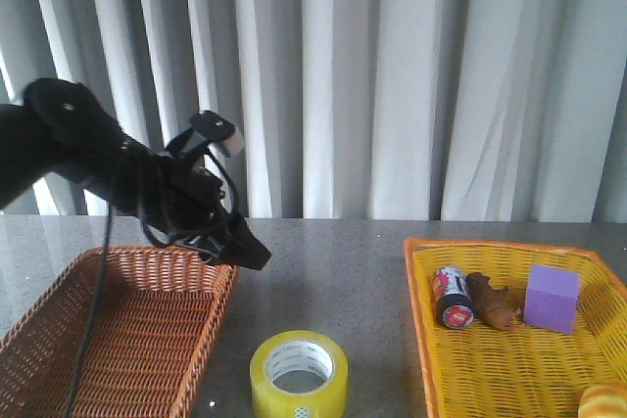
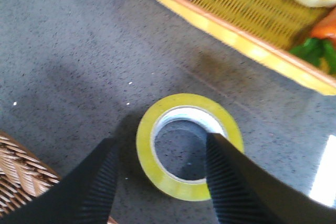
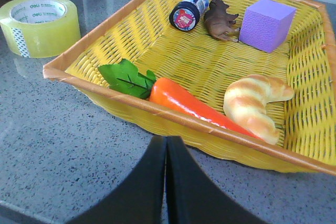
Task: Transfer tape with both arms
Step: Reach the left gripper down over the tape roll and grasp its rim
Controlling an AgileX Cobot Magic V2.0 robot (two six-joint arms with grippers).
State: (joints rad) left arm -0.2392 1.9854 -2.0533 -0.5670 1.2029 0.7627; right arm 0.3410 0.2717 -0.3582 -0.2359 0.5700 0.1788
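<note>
The yellow tape roll lies flat on the grey table between the two baskets, near the front edge. It also shows in the left wrist view and in the right wrist view. My left gripper hangs above and left of the tape, over the brown basket's right rim. In the left wrist view it is open, its fingers apart above the roll, not touching it. My right gripper is shut and empty, low in front of the yellow basket; it is out of the front view.
A brown wicker basket stands at the left. A yellow basket at the right holds a small can, a brown toy animal, a purple cube, a carrot and a croissant. Curtains hang behind.
</note>
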